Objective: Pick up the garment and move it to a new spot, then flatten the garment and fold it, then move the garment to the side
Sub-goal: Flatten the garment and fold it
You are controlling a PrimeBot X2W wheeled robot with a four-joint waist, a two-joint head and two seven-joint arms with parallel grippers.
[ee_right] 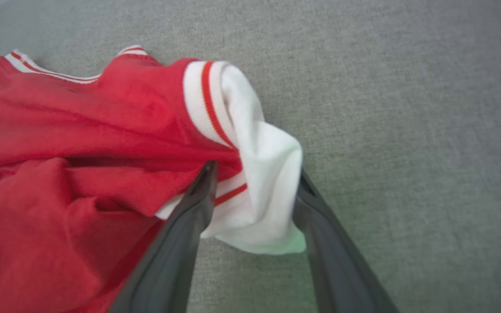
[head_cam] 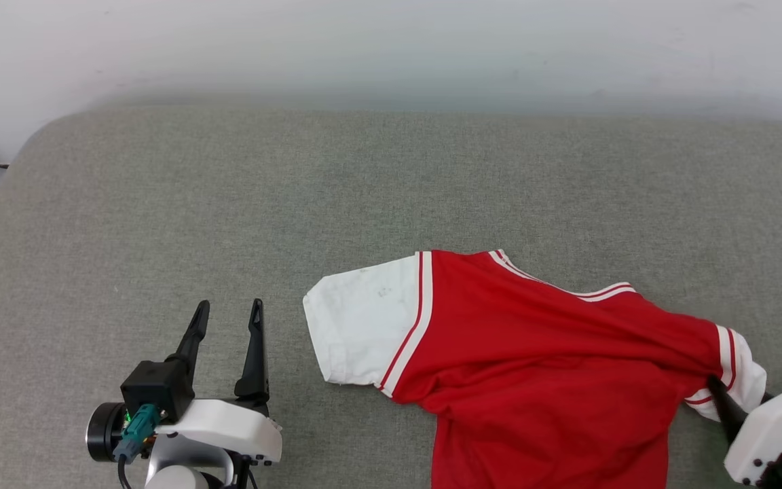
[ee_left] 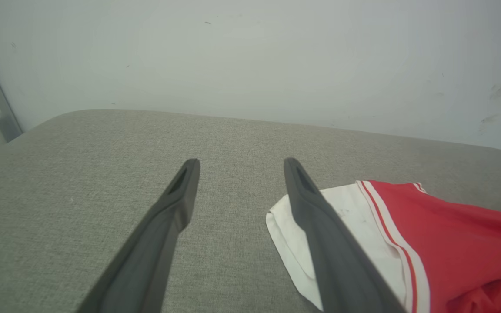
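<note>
Right wrist view: the garment (ee_right: 59,130) lies rumpled on the bench (ee_right: 407,108), one white sleeve bunched between the parted fingers of the right pincer (ee_right: 255,171). I cannot tell whether they pinch it. Flattening, folding and moving aside seem left. The left pincer (head_cam: 228,305) gapes empty, with the other sleeve just to its right.
</note>
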